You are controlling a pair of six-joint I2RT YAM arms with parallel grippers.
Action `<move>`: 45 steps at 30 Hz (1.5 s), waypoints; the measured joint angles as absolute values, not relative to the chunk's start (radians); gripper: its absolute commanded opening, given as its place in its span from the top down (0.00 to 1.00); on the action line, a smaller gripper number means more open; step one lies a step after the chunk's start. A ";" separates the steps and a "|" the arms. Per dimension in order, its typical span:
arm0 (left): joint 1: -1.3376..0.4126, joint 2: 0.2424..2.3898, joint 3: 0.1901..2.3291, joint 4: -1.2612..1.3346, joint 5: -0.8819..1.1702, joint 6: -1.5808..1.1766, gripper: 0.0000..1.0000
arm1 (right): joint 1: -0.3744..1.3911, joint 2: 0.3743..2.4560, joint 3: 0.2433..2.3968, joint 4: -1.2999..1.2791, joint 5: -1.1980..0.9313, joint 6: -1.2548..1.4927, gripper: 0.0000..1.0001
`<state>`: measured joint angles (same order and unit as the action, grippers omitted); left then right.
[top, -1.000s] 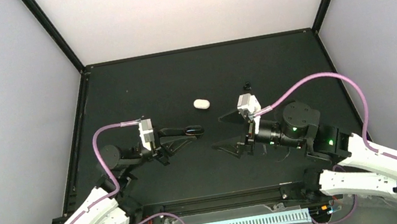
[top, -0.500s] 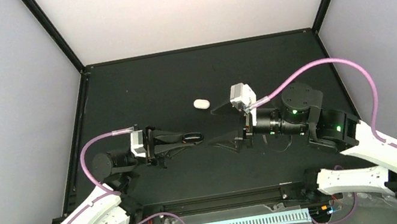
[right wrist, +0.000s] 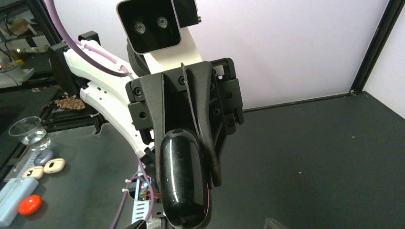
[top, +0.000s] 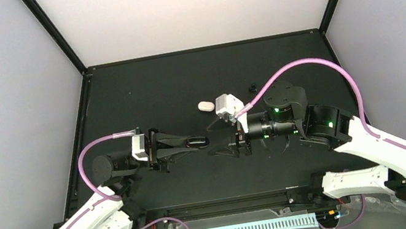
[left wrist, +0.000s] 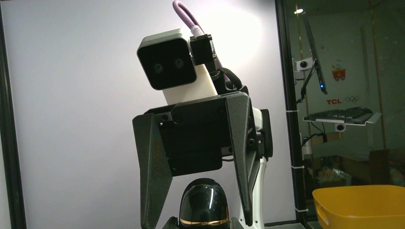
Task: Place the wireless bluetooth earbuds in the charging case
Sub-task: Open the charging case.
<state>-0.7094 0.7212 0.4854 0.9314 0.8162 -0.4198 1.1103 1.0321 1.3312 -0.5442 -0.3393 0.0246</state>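
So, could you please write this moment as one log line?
left fingers: shut on black oval thing | right fingers: open, facing it | white case: on table, untouched

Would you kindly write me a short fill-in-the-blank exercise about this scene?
1. The oval object clamped in the left gripper is glossy and ___.
2. The jaws of the right gripper stand ___.
3. The white charging case lies on the table, held by ___ gripper.
4. The tub beyond the cell is ___.
Missing words: black; open; neither; yellow.
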 measured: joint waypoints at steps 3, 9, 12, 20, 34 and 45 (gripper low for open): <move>-0.715 0.720 0.487 0.917 0.816 -0.418 0.98 | 1.110 1.025 1.312 -0.532 -0.340 0.028 0.36; -0.728 0.720 0.488 0.880 0.816 -0.398 0.98 | 1.110 1.024 1.311 -0.490 -0.305 0.032 0.32; -0.733 0.720 0.488 0.864 0.817 -0.390 0.98 | 1.110 1.025 1.311 -0.478 -0.274 0.032 0.32; -0.735 0.718 0.488 0.843 0.788 -0.369 0.98 | 1.116 1.024 1.310 -0.477 -0.197 0.055 0.32; -0.753 0.673 0.488 0.801 0.797 -0.348 0.98 | 1.114 0.980 1.283 -0.430 0.011 0.107 0.29; -0.754 0.589 0.466 0.728 0.763 -0.314 0.99 | 1.048 0.883 1.198 -0.405 0.082 0.182 0.24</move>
